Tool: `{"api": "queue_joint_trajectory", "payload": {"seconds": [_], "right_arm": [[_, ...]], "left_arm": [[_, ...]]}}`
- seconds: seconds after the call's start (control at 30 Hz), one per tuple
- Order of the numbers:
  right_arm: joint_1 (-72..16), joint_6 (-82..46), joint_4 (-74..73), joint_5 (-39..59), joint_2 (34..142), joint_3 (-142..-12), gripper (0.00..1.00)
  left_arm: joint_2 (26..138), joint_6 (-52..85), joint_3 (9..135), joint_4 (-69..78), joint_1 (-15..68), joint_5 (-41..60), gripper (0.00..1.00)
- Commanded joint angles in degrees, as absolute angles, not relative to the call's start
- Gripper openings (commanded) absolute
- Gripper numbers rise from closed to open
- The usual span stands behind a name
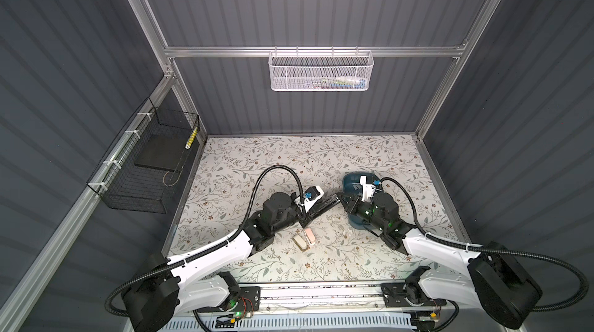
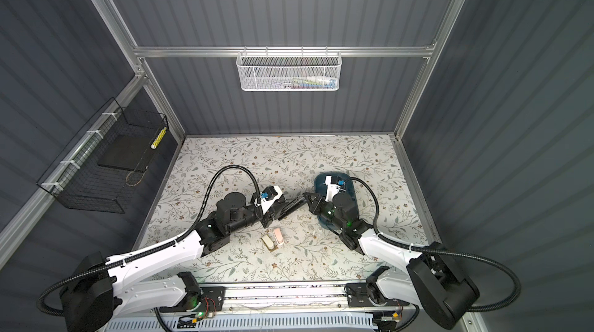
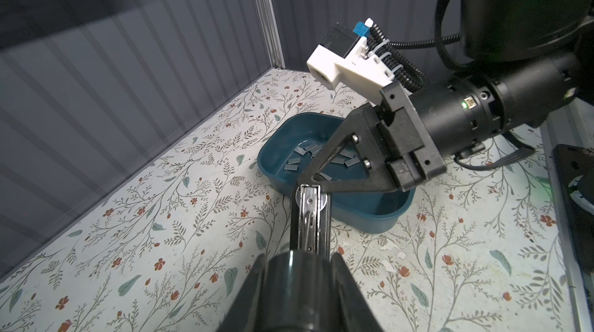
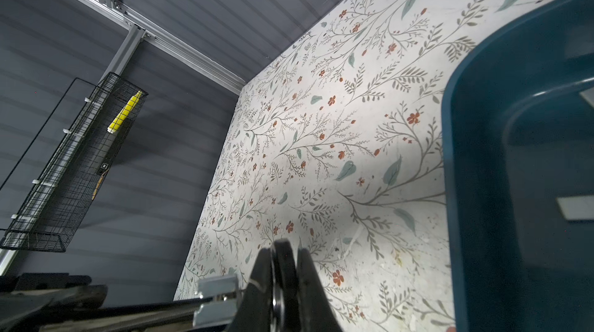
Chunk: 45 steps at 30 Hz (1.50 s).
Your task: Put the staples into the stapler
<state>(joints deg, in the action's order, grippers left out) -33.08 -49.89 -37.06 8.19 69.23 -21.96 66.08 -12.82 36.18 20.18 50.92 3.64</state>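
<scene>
The left gripper point(image 3: 299, 264) clamps the stapler point(image 3: 310, 218). The right gripper point(image 3: 309, 182), closed, touches its tip. The tub point(image 3: 369, 214) holds staples point(image 3: 293, 160).

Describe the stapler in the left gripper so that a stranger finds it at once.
Above the floral table top, look beside the dark teal plastic tub. The long black stapler is there, opened, its silver channel showing. Unlike the small beige stapler and pink stapler nearby, the left gripper holds it.
</scene>
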Motion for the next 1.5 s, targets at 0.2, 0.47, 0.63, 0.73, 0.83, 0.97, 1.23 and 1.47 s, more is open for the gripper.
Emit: {"api": "queue_joint_trajectory", "payload": {"seconds": [0.2,0.47,0.63,0.73,0.83,0.97,1.23,1.47], "right_arm": [[-30.9,-43.3,-32.1,4.9,65.0,-20.3,0.38],[-31.0,-35.7,-24.0,2.5,50.5,-17.9,0.55],[-31.1,-28.2,-25.0,5.3,39.3,-13.1,0.57],[-31.3,-21.6,-26.5,11.2,32.0,-8.7,0.60],[-31.5,-18.2,-23.4,12.5,24.4,-6.1,0.60],[-31.5,-14.1,-19.9,18.2,16.7,-4.1,0.53],[-32.5,-4.0,-14.4,30.4,15.9,-5.6,0.27],[-35.1,-2.5,-17.8,28.9,25.5,-8.8,0.28]], "left_arm": [[66.9,-24.2,39.2,18.2,51.8,7.8,0.00],[68.7,-25.9,40.2,16.5,51.8,10.1,0.00],[68.9,-26.4,39.5,17.5,51.8,12.1,0.00],[69.6,-26.8,40.2,16.6,51.7,14.1,0.00],[70.4,-28.1,40.2,16.3,51.8,15.1,0.00],[71.6,-29.8,42.0,12.9,51.7,16.9,0.00],[74.1,-34.0,46.2,4.3,51.7,23.5,0.00],[72.7,-34.3,47.1,2.5,51.7,22.9,0.00]]}}
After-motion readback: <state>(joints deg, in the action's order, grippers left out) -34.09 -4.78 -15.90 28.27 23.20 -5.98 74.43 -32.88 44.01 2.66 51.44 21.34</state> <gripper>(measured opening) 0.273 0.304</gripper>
